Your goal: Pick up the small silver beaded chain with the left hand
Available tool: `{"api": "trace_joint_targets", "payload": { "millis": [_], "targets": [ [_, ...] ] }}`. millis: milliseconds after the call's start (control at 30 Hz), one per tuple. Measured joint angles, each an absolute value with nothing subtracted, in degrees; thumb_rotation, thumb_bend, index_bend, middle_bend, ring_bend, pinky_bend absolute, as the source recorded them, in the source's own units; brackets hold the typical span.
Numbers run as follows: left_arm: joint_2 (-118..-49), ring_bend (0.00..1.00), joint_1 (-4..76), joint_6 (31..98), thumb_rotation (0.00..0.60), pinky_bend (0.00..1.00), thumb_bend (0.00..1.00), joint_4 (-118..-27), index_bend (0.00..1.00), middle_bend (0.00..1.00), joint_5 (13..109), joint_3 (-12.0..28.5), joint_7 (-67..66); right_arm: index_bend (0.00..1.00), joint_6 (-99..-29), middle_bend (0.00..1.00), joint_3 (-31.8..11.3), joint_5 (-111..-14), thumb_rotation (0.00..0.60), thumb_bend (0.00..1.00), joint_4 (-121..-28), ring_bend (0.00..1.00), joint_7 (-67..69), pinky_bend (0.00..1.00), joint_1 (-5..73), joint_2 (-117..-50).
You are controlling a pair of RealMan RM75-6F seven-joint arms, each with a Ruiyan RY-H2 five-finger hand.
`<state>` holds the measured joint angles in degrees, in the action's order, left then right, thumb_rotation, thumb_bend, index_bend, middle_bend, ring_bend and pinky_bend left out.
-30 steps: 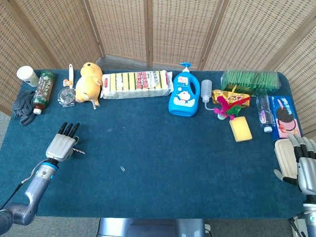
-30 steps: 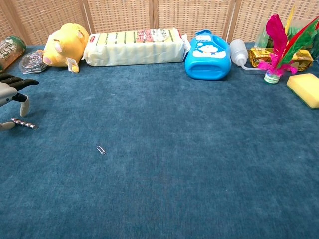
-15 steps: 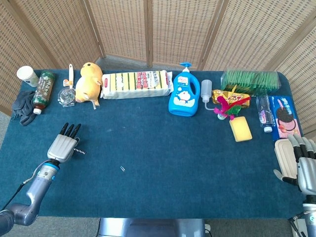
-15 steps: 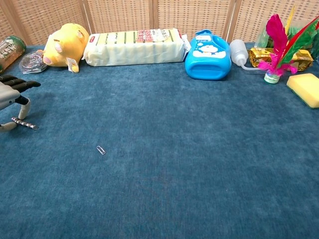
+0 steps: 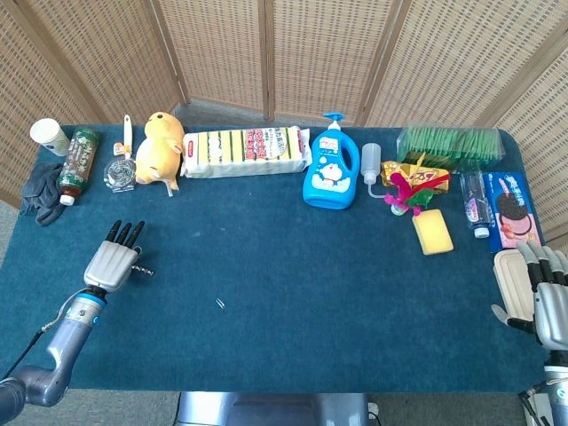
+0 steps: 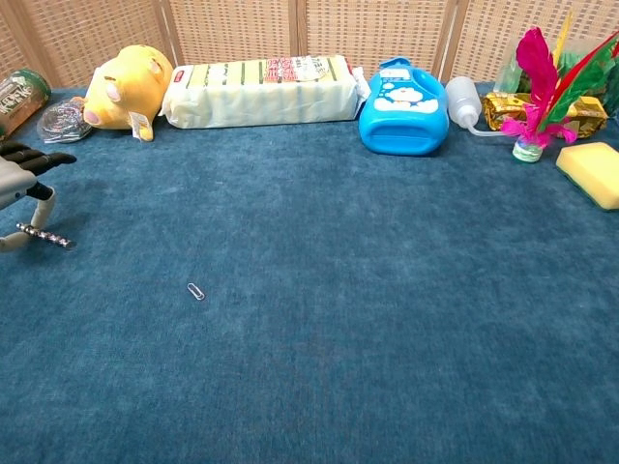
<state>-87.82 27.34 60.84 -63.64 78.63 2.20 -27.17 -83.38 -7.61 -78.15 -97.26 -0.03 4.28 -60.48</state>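
Observation:
The small silver beaded chain (image 6: 44, 235) lies nearly level at the table's left side, its free end pointing right; the head view shows the chain (image 5: 143, 270) poking out from under my left hand (image 5: 113, 263). My left hand (image 6: 21, 179) reaches in from the left edge of the chest view. Its thumb (image 6: 44, 205) and a lower finger (image 6: 10, 244) pinch the chain's left end while the other fingers stretch forward. My right hand (image 5: 551, 297) rests at the near right corner, fingers apart and holding nothing.
A paper clip (image 6: 196, 291) lies right of the chain. Along the back stand a yellow plush (image 5: 160, 146), a sponge pack (image 5: 247, 151), a blue bottle (image 5: 329, 171) and a feather toy (image 5: 405, 191). A white pad (image 5: 509, 277) sits beside my right hand.
My left hand shifted slightly right, then back left and a little up, and the chain moved with it. The right hand stayed still.

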Motion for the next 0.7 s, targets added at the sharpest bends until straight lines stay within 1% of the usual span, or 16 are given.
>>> {"api": "trace_joint_targets", "payload": {
  "millis": [200,400,700],
  "targets": [
    [-85.89,0.08,27.36,63.75,0.600,0.05,0.69,-65.76,0.53,0.00,80.73,2.16,-27.89,0.00,-83.54,0.00,-7.58,-78.33,0.600,0.00,-97.38,0.00,0.11,0.00,4.22,-60.41],
    [-82.95,0.08,27.88,66.11,0.600,0.06,0.69,-70.17,0.53,0.01,82.92,2.38,-30.56,0.00,-83.72,0.00,-7.60,-78.48,0.600,0.00,-97.54,0.00,0.60,0.00,4.13,-60.22],
    [-78.14,0.08,29.65,67.77,0.600,0.07,0.69,-81.79,0.54,0.01,85.12,3.56,-38.63,0.00,-83.61,0.00,-7.58,-78.64,0.600,0.00,-97.50,0.00,1.24,0.00,4.14,-59.99]
  ]
}}
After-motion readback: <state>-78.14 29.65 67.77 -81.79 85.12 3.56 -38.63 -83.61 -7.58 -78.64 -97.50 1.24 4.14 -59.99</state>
